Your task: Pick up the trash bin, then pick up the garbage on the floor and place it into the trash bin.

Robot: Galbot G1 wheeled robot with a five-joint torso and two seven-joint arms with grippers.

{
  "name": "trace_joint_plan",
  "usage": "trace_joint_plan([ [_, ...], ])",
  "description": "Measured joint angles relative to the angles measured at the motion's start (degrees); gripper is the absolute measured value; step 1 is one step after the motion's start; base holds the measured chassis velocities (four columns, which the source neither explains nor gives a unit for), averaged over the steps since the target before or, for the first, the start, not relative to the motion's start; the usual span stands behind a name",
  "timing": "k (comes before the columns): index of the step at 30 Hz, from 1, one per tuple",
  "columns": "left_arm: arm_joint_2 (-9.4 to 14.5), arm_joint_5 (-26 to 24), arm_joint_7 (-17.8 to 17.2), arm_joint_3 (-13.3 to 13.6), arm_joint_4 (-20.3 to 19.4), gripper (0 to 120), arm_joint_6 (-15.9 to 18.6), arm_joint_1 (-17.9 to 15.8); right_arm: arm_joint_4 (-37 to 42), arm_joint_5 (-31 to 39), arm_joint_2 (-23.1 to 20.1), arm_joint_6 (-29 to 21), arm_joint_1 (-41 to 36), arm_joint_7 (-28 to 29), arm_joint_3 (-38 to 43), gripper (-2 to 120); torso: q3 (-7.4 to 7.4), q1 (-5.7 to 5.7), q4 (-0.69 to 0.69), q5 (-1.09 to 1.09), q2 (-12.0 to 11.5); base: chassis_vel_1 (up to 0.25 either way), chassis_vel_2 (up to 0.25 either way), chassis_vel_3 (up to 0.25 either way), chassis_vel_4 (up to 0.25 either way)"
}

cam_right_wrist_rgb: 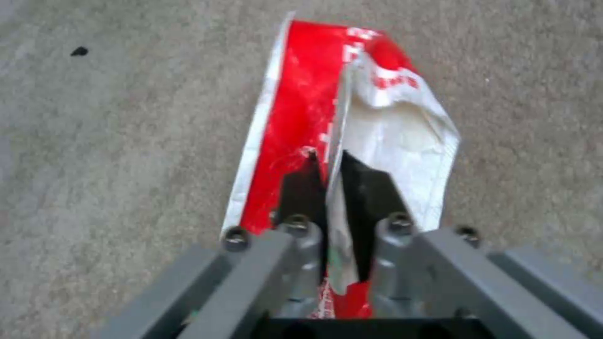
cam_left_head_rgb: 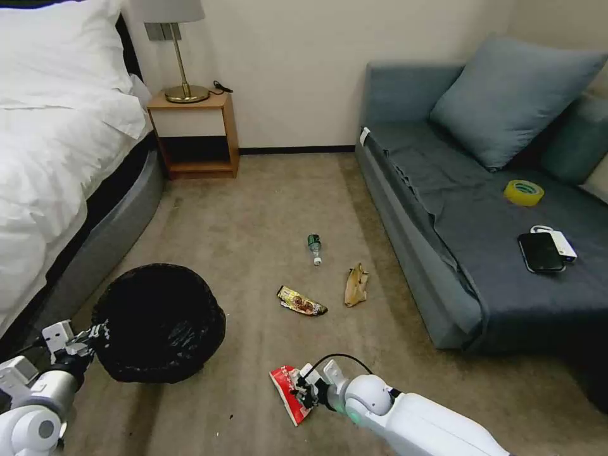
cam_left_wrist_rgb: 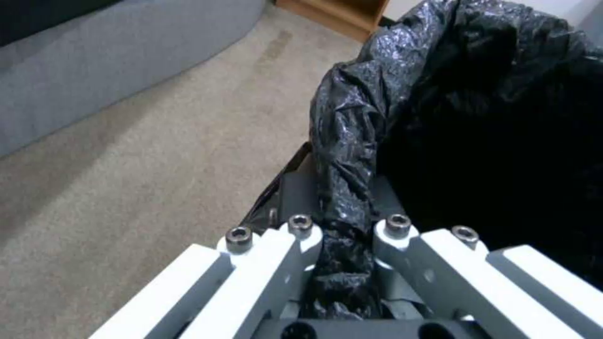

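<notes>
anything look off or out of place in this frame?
Litter on the carpet: a small bottle lying on its side, a tan paper scrap and a foil wrapper. The right gripper pinches a torn red-and-white snack packet. The left gripper holds the trash bin by its rim, tilted.

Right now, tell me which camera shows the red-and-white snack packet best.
The right wrist view: the red-and-white snack packet sits close up, pinched between the right gripper fingers. The head view shows it small, low on the carpet at that gripper. The left wrist view looks at the trash bin instead.
</notes>
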Motion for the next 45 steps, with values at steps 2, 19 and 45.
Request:
trace_joint_plan([
  [2,-0.07,0.02,0.00,0.00,-0.09,4,-0.01,0.02,0.02,-0.15,0.00,0.13,-0.29,0.07,0.24,0,0.00,0.00,0.00,0.00,0.00,0.000,0.000,0.000,0.000],
  [19,0.61,-0.06,0.12,1.58,-0.08,4,-0.11,-0.55,3.30,-0.17,-1.81,1.00,-1.66,2.22,6.64,0,0.00,0.00,0.00,0.00,0.00,0.000,0.000,0.000,0.000],
  [45,3.77,-1.69,-1.77,14.13,3.74,4,5.93,-8.09,26.01,7.49,-9.26,3.33,0.17,7.01,27.04,0,0.00,0.00,0.00,0.01,-0.01,0.000,0.000,0.000,0.000],
])
